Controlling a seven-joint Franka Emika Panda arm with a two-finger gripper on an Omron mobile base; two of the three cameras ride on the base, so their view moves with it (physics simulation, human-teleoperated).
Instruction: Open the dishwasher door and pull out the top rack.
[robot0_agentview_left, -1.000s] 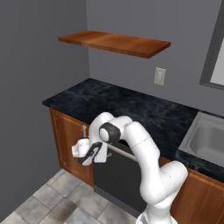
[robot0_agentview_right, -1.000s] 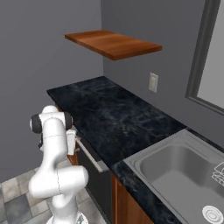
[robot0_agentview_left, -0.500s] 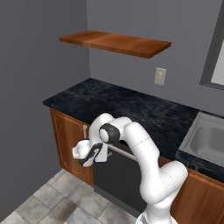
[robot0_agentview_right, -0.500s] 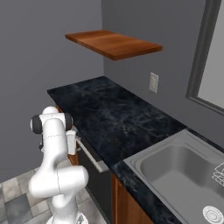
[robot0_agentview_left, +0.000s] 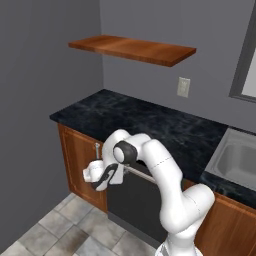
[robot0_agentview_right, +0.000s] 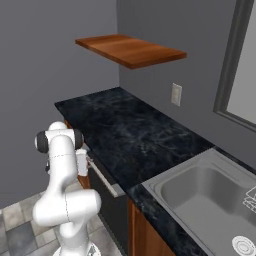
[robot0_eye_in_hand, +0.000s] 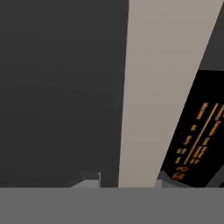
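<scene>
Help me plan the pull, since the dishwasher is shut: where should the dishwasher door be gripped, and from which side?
Grip the dishwasher door by its silver bar handle, coming straight at the front. The bar runs horizontally along the top edge and stands off the flat panel, leaving room for a finger above and below. The gripper is at its left end; the hand view shows the bar running between the fingertips.

two flanking views (handle-close hand view)

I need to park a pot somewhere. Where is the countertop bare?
The black countertop is bare from its left end to the sink, under the wooden shelf. Crowded: the dishwasher door front, where the end effector meets the bar handle.
</scene>
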